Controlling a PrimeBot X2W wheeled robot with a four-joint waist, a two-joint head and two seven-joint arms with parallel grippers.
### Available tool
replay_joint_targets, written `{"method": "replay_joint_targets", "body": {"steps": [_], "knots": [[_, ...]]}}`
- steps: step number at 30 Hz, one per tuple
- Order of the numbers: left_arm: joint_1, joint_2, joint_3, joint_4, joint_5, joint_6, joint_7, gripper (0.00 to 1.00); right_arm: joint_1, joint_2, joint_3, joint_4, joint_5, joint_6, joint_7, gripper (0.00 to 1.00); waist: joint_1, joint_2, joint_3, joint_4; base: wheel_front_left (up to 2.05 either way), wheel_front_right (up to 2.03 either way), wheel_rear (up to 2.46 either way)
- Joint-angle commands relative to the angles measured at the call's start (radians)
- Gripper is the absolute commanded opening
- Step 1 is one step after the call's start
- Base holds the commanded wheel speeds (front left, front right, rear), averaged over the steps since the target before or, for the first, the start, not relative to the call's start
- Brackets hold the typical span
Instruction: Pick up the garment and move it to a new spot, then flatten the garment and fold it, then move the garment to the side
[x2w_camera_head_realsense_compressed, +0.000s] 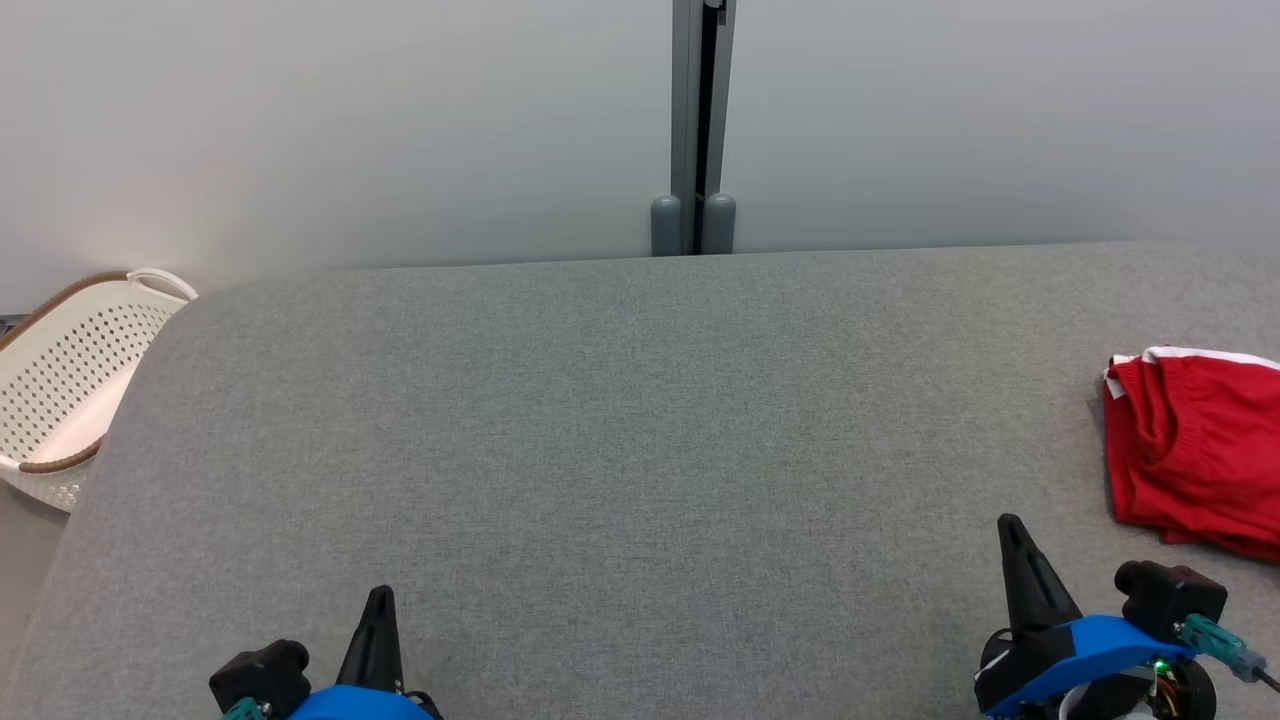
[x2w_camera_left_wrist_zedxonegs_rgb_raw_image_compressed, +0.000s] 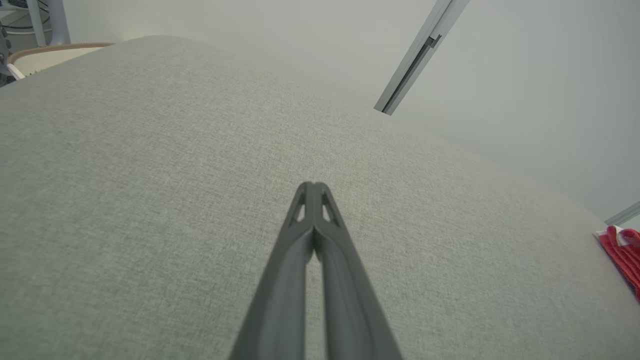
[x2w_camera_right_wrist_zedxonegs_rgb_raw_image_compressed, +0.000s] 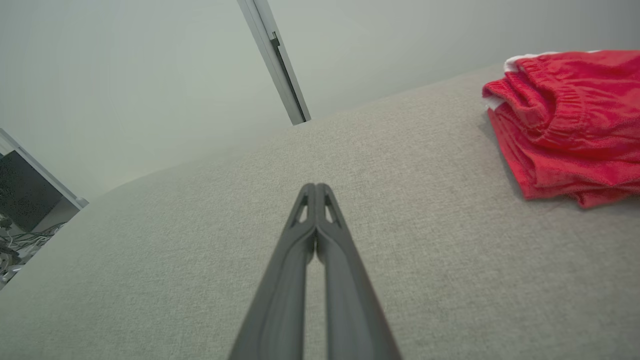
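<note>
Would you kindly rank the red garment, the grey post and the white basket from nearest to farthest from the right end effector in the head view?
1. Red garment, just right of the right end effector.
2. Grey post, ahead and leftward.
3. White basket, far left.

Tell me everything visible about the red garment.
The red garment looks like soft shorts with a gathered elastic waistband and white trim at one edge. It lies folded in a loose, layered stack on the grey fabric surface at the robot's far right, partly cut off by the head view's edge. Nothing grips it; the right gripper sits apart, shut.
</note>
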Motion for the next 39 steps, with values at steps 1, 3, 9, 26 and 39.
{"method": "replay_joint_targets", "body": {"steps": [1, 3, 9, 26, 39], "knots": [[-0.033, -0.002, 0.017, -0.026, -0.04, -0.009, 0.008, 0.0, -0.01, -0.004, -0.004, -0.028, 0.049, 0.0, 0.009, 0.0, 0.0, -0.0001, 0.0, -0.001, 0.0, 0.0, 0.0], [-0.034, -0.002, 0.021, -0.028, -0.056, -0.011, 0.013, 0.0, -0.009, -0.004, -0.004, -0.032, 0.067, 0.0, 0.013, 0.0, 0.0, -0.0001, 0.001, -0.001, 0.0, 0.0, 0.0], [-0.04, -0.005, 0.044, -0.044, -0.144, -0.02, 0.038, 0.0, -0.005, -0.004, -0.009, -0.05, 0.171, 0.0, 0.036, 0.0, 0.0, -0.0001, 0.003, -0.003, 0.0, 0.0, 0.0], [-0.056, -0.011, 0.1, -0.081, -0.367, -0.044, 0.102, 0.0, 0.001, -0.005, -0.024, -0.091, 0.43, 0.0, 0.098, 0.0, 0.0, -0.0001, 0.008, -0.007, 0.0, 0.0, 0.0], [-0.067, -0.015, 0.139, -0.105, -0.512, -0.061, 0.145, 0.0, 0.004, -0.005, -0.035, -0.117, 0.599, 0.0, 0.14, 0.0, 0.0, -0.0001, 0.012, -0.011, 0.0, 0.0, 0.0]]}}
